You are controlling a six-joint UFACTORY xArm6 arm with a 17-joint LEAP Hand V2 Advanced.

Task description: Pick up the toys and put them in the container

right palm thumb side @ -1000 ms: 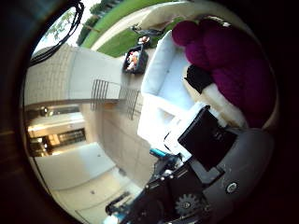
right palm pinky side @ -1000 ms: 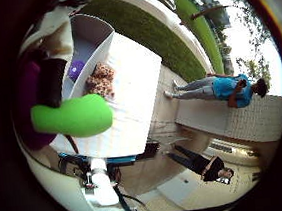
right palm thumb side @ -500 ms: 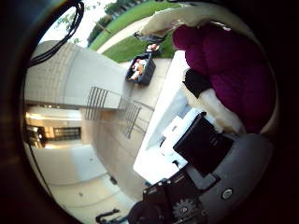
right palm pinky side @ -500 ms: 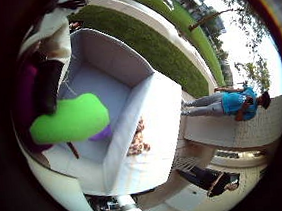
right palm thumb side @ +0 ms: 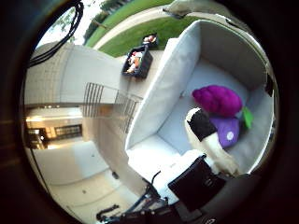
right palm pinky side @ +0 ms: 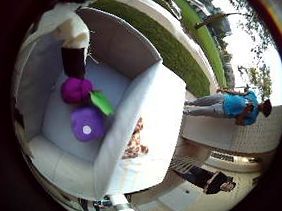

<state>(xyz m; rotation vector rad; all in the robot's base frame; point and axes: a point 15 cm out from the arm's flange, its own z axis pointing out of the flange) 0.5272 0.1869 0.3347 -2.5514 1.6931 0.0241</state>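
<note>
A light grey fabric container (right palm pinky side: 126, 51) stands open below my palm. Inside it lie a purple grape-shaped plush (right palm thumb side: 219, 99) with a green leaf (right palm thumb side: 246, 116) and a round purple toy (right palm thumb side: 227, 134) with a white dot. My right hand (right palm thumb side: 208, 140) hovers over the container, its white and black fingers relaxed and holding nothing. One fingertip (right palm pinky side: 72, 47) reaches above the plush without touching it. A brown toy (right palm pinky side: 135, 145) lies outside the container, against its wall on the white surface.
A black crate (right palm thumb side: 138, 60) holding more toys sits on the paving beside a grass strip (right palm pinky side: 176, 57). A metal railing (right palm thumb side: 107, 100) stands near steps beyond the white surface.
The purple plush with the green leaf was held against my palm; now it lies loose in the container. My fingers have opened and the view looks straight into the container.
</note>
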